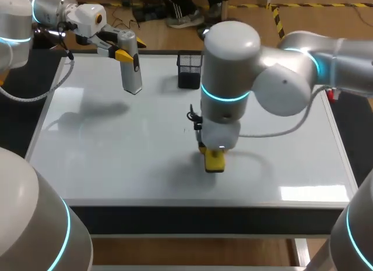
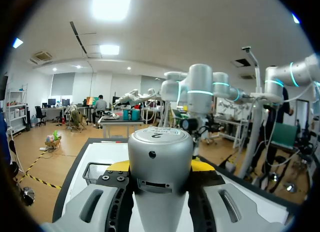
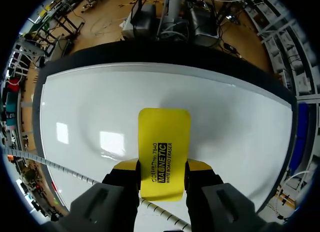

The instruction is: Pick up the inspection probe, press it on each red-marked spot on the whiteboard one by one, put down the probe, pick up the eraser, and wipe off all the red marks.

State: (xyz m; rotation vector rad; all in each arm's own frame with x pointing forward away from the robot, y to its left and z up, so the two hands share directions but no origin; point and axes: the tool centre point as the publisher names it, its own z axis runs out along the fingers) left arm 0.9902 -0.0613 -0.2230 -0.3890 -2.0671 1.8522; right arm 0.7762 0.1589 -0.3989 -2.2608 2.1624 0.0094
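In the upper left of the head view, the left gripper [image 1: 124,52] is clamped on the inspection probe [image 1: 132,73], a silver cylinder hanging upright over the far left part of the whiteboard [image 1: 116,154], with its shadow lying on the board below. In the left wrist view, the probe [image 2: 160,172] stands between the yellow tips, which touch it from both sides. A black mesh basket [image 1: 189,70] sits at the board's far edge, in the upper middle of the frame. The right arm comes in from the right, and its gripper [image 1: 214,153] points down just below the frame's centre, gripping the yellow eraser [image 1: 214,161]. The eraser is low over the board (whether it touches the surface is hard to tell). In the right wrist view, the eraser [image 3: 164,152] is pinched between the two fingers and reaches ahead of them over the white board [image 3: 240,122].
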